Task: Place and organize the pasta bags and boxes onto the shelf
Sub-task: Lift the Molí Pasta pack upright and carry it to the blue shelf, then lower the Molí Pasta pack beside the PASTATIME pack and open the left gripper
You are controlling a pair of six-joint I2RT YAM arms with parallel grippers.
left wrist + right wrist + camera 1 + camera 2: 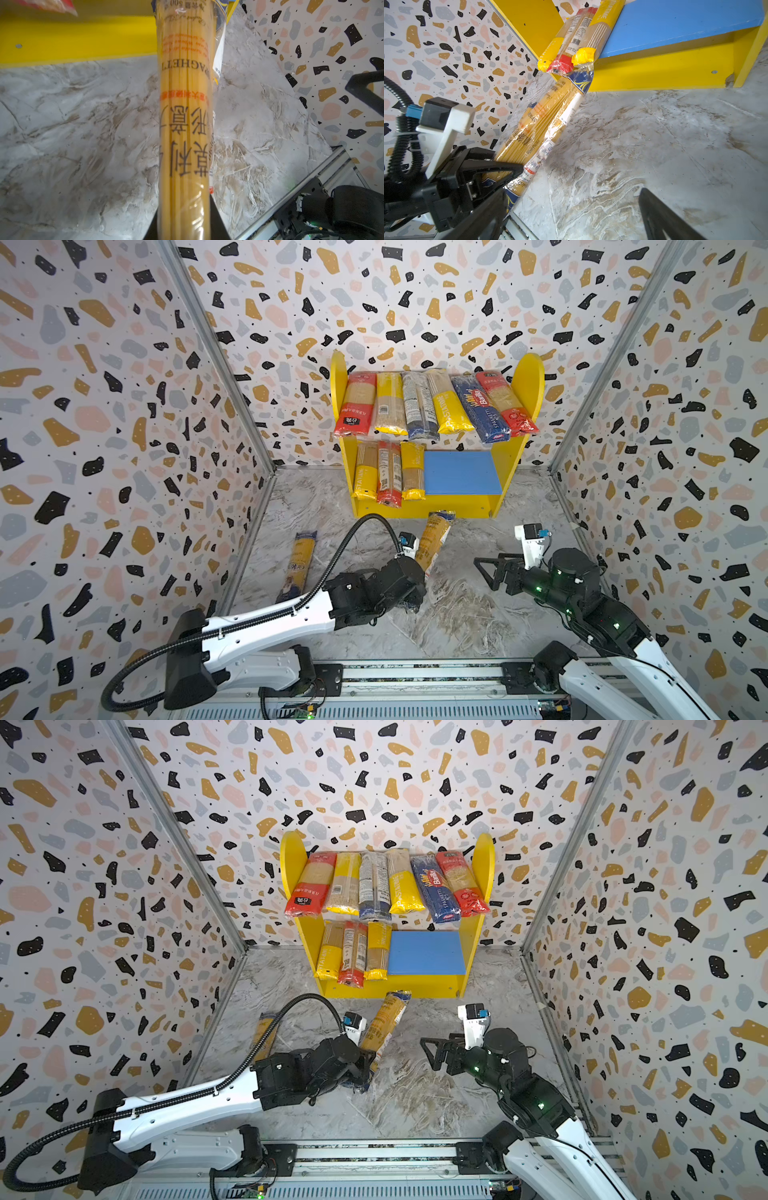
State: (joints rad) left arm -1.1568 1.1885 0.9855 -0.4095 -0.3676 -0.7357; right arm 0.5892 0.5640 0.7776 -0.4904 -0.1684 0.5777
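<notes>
Spaghetti packet (434, 541), blue-gold, is clamped at its near end by the left gripper (185, 227), its far tip just before the shelf (528, 379) base. In both top views the wrist hides the grip. The right gripper (485, 572) hovers to the right, jaws wide apart. A second packet (301, 560) lies on the left of the table, its near end hidden behind the arm.

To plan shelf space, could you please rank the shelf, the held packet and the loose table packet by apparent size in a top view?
Largest: shelf.
Next, alike: held packet and loose table packet; the left arm hides part of the held one, so unranked.
</notes>
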